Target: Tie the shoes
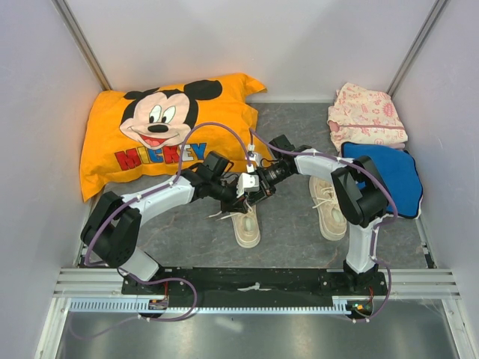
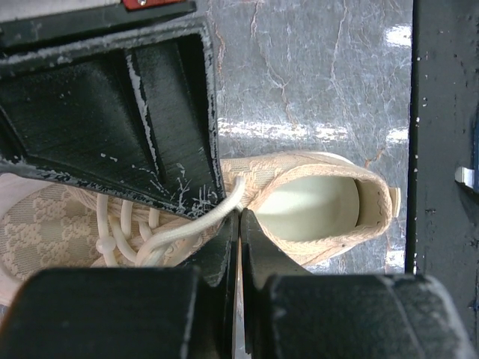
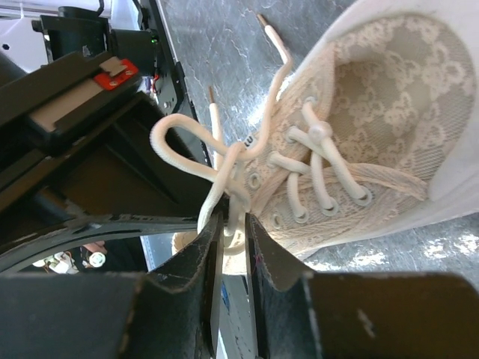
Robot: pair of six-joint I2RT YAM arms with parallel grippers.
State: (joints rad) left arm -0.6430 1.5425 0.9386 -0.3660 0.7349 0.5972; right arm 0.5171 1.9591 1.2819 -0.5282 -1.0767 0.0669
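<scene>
We saw the left gripper clenched on a strand of long white lace above the cream-beige mesh sneaker, which lay mid-table on the grey stone-patterned surface, in front of an orange Mickey Mouse pillow. Just right of it, the right gripper had its parted fingers around that lace's loop. The second cream-beige sneaker lay apart, beside a blue cloth.

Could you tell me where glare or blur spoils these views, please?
Left wrist view: bright glare streaks on the grey marbled tabletop, black left end effector soft. Right wrist view: pale sole of the cream-beige woven sneaker blown out white. Top external view: even light, sharp.
</scene>
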